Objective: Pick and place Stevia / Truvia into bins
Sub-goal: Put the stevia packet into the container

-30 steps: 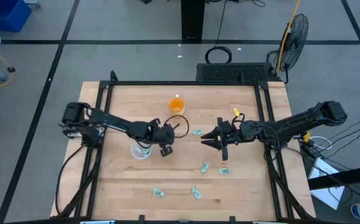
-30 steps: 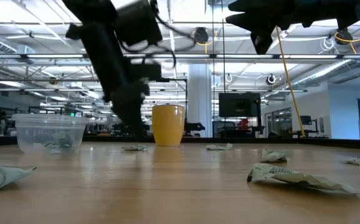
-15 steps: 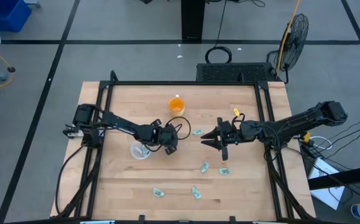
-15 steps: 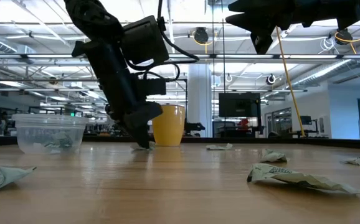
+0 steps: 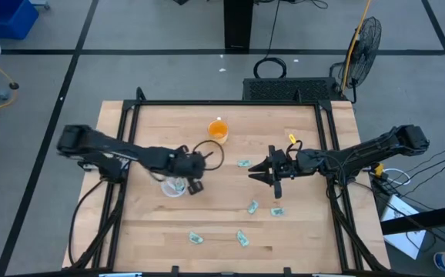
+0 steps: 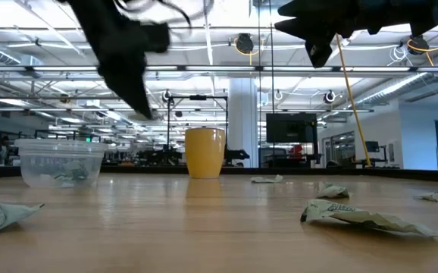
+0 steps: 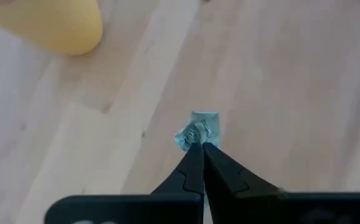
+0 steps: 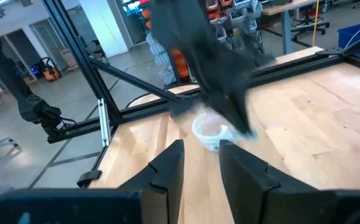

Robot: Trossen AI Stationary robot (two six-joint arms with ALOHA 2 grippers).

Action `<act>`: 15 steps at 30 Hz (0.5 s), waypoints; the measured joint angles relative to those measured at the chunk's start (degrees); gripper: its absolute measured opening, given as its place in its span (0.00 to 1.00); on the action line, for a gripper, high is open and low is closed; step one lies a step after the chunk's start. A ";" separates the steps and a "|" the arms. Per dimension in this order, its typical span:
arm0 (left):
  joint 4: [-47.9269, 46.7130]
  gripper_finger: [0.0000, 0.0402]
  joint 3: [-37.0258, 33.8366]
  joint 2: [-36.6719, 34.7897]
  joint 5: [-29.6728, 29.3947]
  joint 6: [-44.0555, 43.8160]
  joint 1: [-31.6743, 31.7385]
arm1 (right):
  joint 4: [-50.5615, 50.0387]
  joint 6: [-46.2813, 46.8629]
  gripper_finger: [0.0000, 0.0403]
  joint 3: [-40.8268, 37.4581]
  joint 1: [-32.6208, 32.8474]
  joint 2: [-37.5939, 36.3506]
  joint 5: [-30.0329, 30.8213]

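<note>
My left gripper (image 7: 202, 147) is shut on a pale green and white Stevia packet (image 7: 197, 129). It hangs above the table just right of the clear plastic cup (image 5: 172, 186), which lies flat on its base with several packets (image 6: 61, 176) inside. Other packets lie flat on the wood: one (image 5: 243, 163) near my right gripper, two (image 5: 252, 206) (image 5: 278, 211) toward the near edge and two more (image 5: 196, 238) (image 5: 242, 238) closer still. My right gripper (image 5: 255, 174) waits open at mid-table, raised, seen from its wrist (image 8: 200, 163). My left gripper pinches the crumpled packet by its near edge (image 7: 198, 140) between the two fingertips (image 7: 194, 155). The fingers come from above, pointing down. The packet sticks out past the tips, lifted clear of the table.
An orange cup (image 5: 218, 129) stands upright toward the far edge, also seen low (image 6: 204, 152). A black frame (image 5: 222, 102) rims the table. Bare wood lies between the cups and the near packets (image 6: 367, 218).
My left gripper dipped onto a packet lying between the clear cup and the orange cup, shut on it, then rose and swung left toward the clear cup. That packet has left the table and is lifted clear. The right arm kept still.
</note>
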 joint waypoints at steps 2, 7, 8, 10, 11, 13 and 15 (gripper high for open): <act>-5.90 0.01 0.04 -4.43 -0.64 -1.21 -1.95 | -0.75 0.00 0.23 0.00 0.00 0.00 0.00; -17.91 0.01 -0.07 -12.09 -3.35 -10.59 -7.98 | -4.00 -1.16 0.23 -0.02 0.00 0.00 -0.09; -18.85 0.01 -0.57 -12.99 -3.98 -12.57 -9.48 | -4.68 -1.67 0.23 -0.01 0.00 0.00 -0.13; -19.10 0.01 -2.30 -14.33 -4.12 -15.18 -12.10 | -5.43 -3.03 0.23 -0.02 0.00 0.00 -0.06; -18.75 0.01 -3.48 -14.71 -4.12 -16.60 -13.32 | -5.88 -3.82 0.23 -0.02 0.00 0.00 -0.04; -17.16 0.01 -6.52 -15.24 -4.35 -20.35 -15.71 | -6.71 -5.51 0.23 -0.02 0.00 0.00 -0.04; -13.60 0.01 -9.96 -15.30 -4.47 -23.44 -17.47 | -7.39 -6.08 0.23 -0.02 0.00 0.00 -0.04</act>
